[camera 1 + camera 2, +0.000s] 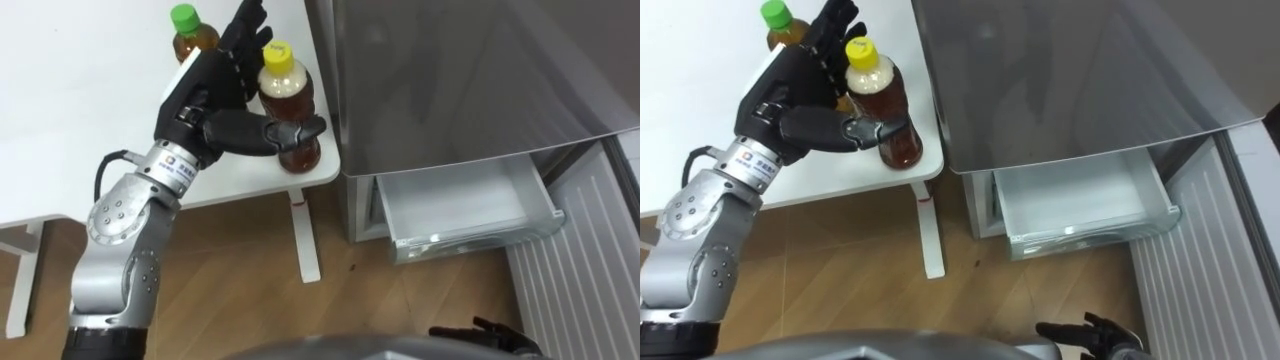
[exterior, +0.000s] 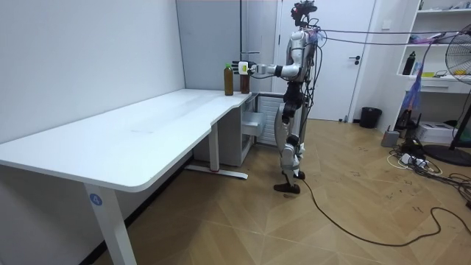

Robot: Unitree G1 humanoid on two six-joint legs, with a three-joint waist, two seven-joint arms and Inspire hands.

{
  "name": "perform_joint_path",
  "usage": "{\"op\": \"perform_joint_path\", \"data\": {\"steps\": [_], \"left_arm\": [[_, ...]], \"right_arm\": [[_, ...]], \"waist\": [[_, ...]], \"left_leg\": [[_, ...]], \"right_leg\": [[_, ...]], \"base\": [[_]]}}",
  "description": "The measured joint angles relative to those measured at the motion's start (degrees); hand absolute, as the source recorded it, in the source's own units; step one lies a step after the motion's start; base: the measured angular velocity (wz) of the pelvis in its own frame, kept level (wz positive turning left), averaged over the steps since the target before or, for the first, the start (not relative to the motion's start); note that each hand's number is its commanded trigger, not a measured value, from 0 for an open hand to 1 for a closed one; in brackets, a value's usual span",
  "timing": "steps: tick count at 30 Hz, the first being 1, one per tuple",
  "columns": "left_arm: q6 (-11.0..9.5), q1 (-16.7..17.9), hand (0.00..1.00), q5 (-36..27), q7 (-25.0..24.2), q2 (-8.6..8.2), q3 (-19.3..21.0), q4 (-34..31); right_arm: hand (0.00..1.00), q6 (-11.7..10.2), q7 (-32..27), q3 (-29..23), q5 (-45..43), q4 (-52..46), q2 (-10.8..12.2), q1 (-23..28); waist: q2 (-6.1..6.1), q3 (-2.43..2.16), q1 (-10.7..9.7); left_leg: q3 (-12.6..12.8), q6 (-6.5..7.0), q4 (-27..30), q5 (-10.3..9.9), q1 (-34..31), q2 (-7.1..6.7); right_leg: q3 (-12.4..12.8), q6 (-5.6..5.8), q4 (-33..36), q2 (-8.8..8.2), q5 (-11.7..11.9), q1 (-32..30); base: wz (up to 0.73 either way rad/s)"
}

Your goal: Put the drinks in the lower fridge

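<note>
White table (image 1: 80, 120) beside fridge (image 1: 450, 80), left robot hand (image 1: 205, 92) open round yellow-capped bottle (image 1: 290, 98), green-capped bottle (image 1: 192, 38) behind

Standing upright, the robot stretches its left arm out level to the yellow-capped bottle (image 1: 288, 95). The left hand (image 1: 208, 95) lays its thumb across the bottle's front, fingers up behind it. The right hand (image 1: 490, 332) hangs well apart, fingers loosely spread.

The room is bright, with soft, even light. The flat white table top (image 1: 60, 120) looks very pale, almost washed out toward its far left edge. The shiny grey metal fridge door (image 1: 470, 80) shows faint streaks of glare. A soft shadow lies on the brown wooden floor (image 2: 184, 199) under the table's near edge.
</note>
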Motion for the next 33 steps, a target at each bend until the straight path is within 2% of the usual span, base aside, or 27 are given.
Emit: {"op": "perform_joint_path", "data": {"steps": [18,20,33], "left_arm": [[0.0,0.0,0.00,0.1,0.0,0.27,-0.5,3.9],[0.0,0.0,0.00,0.1,0.0,0.30,-0.5,3.9],[0.0,0.0,0.00,0.1,0.1,0.34,-0.6,4.0]], "right_arm": [[0.00,0.1,0.7,0.1,-2.2,0.1,-0.4,-0.5],[0.00,0.1,0.7,0.1,-2.2,0.1,-0.4,-0.5],[0.00,0.1,0.4,0.2,-2.4,-0.2,-0.4,-0.5]], "waist": [[-0.05,0.17,-0.1],[-0.11,0.29,-0.1],[-0.12,0.29,-0.1]], "left_leg": [[0.4,0.00,0.0,0.0,0.1,0.01],[0.4,0.00,0.0,0.0,0.1,0.01],[0.5,0.00,-0.1,0.0,0.1,0.00]], "right_leg": [[0.5,0.00,0.0,-0.01,0.0,0.0],[0.5,0.01,0.0,-0.01,0.0,0.0],[0.5,0.00,0.0,-0.01,0.0,-0.1]], "base": [[-0.01],[0.00],[0.00]]}}
